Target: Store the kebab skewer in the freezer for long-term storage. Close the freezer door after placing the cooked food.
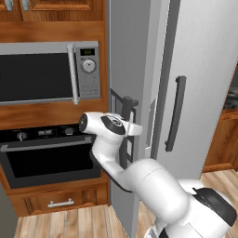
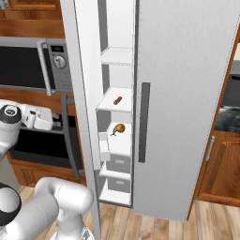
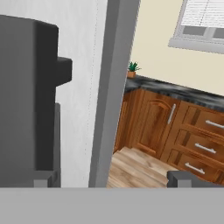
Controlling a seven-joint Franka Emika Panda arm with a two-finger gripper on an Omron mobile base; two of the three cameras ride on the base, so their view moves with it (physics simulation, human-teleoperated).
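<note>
Closing the freezer door, with the kebab skewer (image 2: 117, 100) already lying on a white shelf in the freezer (image 2: 117, 126), upper middle of the right base view.

The gripper (image 1: 126, 108) sits at the freezer door (image 1: 124, 65) by its dark handle (image 3: 26, 105); whether the jaws are released or clenched I cannot tell. Best push flat and steadily along the door's swing until it meets the other door (image 2: 187, 108).

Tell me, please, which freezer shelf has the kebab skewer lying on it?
The kebab skewer lies on the second white shelf from the top of the open freezer, directly above the shelf with the round orange-brown item.
</note>
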